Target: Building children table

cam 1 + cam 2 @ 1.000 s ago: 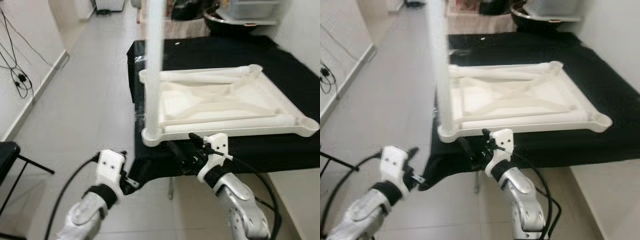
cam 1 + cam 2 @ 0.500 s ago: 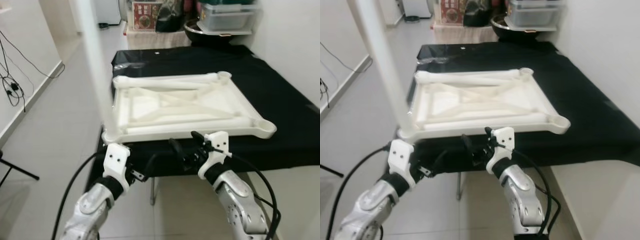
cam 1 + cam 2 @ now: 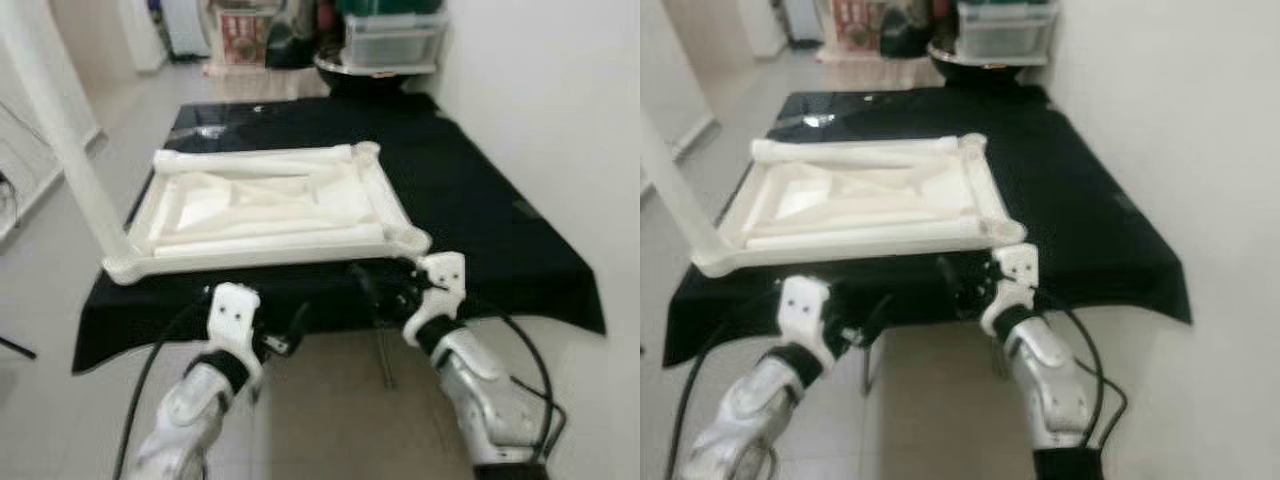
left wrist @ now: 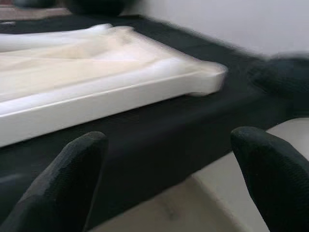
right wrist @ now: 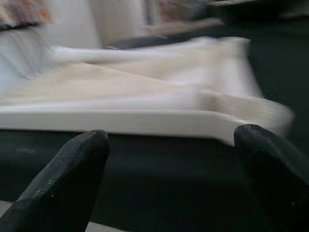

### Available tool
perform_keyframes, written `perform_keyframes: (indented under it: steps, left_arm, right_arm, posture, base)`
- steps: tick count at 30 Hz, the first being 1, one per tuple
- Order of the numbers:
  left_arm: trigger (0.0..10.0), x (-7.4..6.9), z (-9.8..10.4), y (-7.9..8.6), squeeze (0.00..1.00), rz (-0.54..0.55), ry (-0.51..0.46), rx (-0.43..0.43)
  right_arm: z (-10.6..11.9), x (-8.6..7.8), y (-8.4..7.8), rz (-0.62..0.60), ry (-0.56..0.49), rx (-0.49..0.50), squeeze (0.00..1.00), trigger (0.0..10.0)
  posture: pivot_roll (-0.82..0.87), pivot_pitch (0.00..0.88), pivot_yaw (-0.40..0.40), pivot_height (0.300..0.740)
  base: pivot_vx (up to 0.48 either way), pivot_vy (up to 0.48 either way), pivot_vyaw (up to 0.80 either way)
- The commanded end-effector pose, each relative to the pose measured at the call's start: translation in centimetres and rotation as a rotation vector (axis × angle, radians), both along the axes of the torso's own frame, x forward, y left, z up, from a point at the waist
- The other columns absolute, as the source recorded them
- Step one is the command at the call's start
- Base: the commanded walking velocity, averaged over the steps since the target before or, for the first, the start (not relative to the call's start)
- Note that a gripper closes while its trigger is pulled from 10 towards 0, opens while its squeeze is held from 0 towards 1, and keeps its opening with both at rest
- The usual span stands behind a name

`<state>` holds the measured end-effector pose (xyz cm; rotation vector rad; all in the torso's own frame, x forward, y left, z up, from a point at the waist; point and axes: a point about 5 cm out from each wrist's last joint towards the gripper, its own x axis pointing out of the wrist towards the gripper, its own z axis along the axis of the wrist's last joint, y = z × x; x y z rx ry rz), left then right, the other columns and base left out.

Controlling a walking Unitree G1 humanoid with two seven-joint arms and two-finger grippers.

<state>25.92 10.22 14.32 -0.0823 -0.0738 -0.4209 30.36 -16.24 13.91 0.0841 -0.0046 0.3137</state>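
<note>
Left end effector (image 3: 290, 335) is spread wide and holds nothing, fingers (image 4: 63, 181) apart, poised just off the near edge of the counter (image 3: 480, 230). Right end effector (image 3: 375, 290) is likewise splayed and empty, its fingers (image 5: 67, 179) aimed at the near rim of the white children's table (image 3: 265, 205), close to it but not touching.

That table lies upside down on the black cloth (image 3: 1080, 220) covering the counter, ribbed underside facing up, long axis running across the robot's front. One white leg (image 3: 65, 150) stands fitted at the near-left corner, rising up and leaning left. The near-right corner socket (image 3: 412, 240) sits just beyond the right end effector.

At the counter's far end, a clear storage bin (image 3: 390, 40) rests over a dark bowl (image 3: 370, 75), contents too blurred to tell.
</note>
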Motion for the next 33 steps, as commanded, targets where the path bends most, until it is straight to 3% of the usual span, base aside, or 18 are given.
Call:
perform_keyframes:
  steps: [1,12,20,27,33]
  left_arm:
    - [10.0,0.5,0.2,1.0,0.00,0.062,-0.008,0.027]
    - [10.0,1.3,0.7,2.5,0.00,0.219,-0.053,0.119]
    - [10.0,1.5,1.3,2.6,0.00,0.233,-0.078,0.124]
    - [10.0,1.4,1.2,2.3,0.00,0.229,-0.080,0.125]
    - [10.0,1.1,0.9,1.8,0.00,0.214,-0.073,0.132]
  right_arm:
    - [0.6,0.3,0.5,0.010,-0.041,0.019,0.00,10.0]
    - [1.0,1.0,-0.1,-0.025,-0.055,-0.027,0.00,10.0]
    - [1.4,1.3,-0.5,-0.016,-0.055,-0.024,0.00,10.0]
    - [1.9,1.7,-0.2,0.007,-0.066,-0.044,0.00,10.0]
    - [3.2,1.9,-0.5,0.197,-0.072,-0.088,0.00,10.0]
  posture:
    - [0.09,0.089,-0.011,0.740]
    - [0.08,0.092,-0.008,0.740]
    - [0.09,0.087,-0.009,0.740]
    - [0.09,0.085,-0.011,0.740]
    - [0.08,0.082,-0.006,0.740]
  base:
    - [0.000,0.000,0.00]
    - [0.030,0.000,0.36]
    - [0.400,0.000,0.54]
    - [0.435,0.000,0.00]
    - [0.408,0.000,0.00]
